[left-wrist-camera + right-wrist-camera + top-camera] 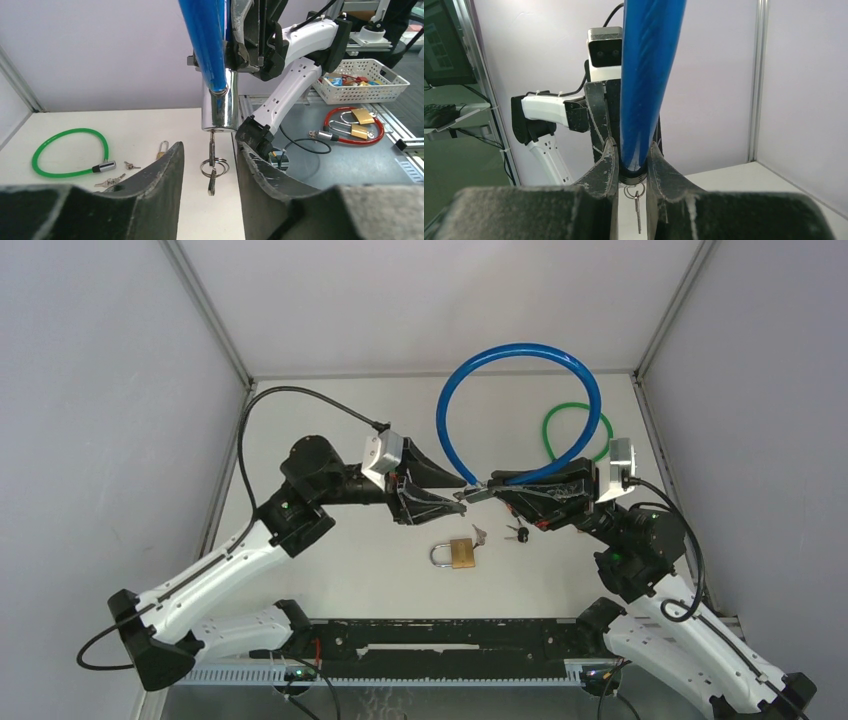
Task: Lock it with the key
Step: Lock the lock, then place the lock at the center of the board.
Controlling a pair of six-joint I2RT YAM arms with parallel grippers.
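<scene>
No words, numbers or signs can be read in any view. The shiny metal end of the blue cable lock (218, 107) shows no mark clear enough to read. The brass padlock (461, 553) on the worktop (370, 575), just below the blue cable lock, is too small to show a brand. The things in the white basket (365, 93), off to the side of the blue cable lock, are too blurry to show any letters.
</scene>
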